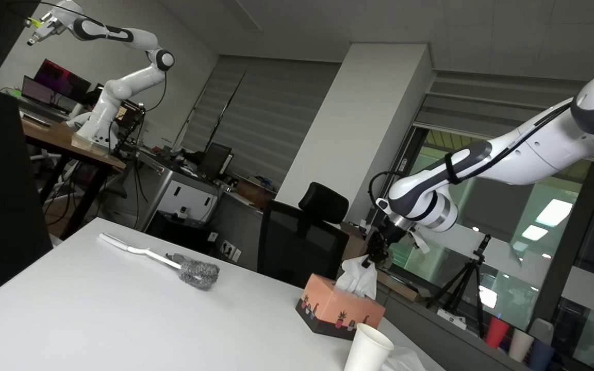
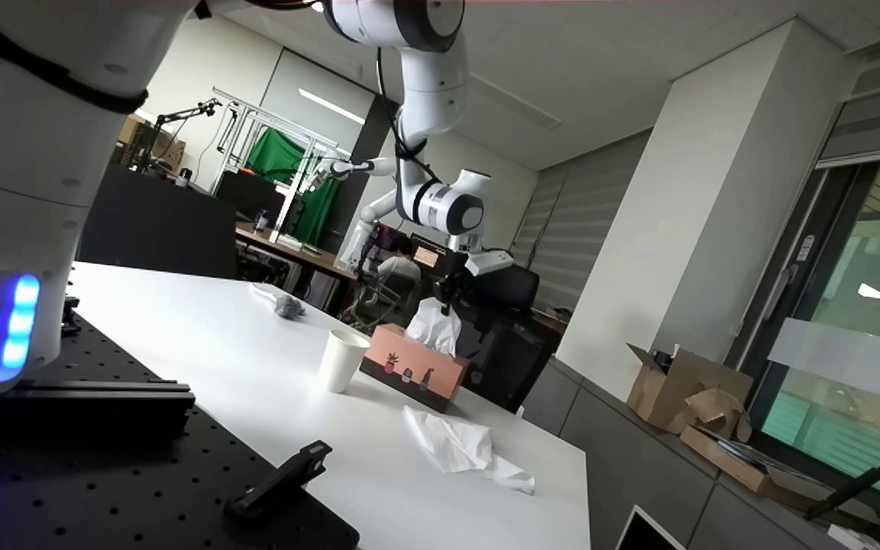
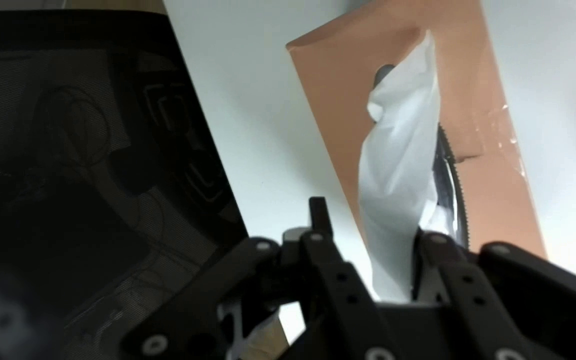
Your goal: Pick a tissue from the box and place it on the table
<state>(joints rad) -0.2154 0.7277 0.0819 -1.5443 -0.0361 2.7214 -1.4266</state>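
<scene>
Here, tissue (image 3: 398, 170) between gripper (image 3: 372, 227) fingers (image 3: 335, 272)

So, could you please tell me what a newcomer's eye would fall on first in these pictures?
Probably the white robot arm, reaching in from the right of an exterior view. Next comes the orange box on the table, near a white cup, its tissue standing up into the open gripper in the wrist view. The blue light glowing near the left edge of an exterior view might stand out too.
</scene>
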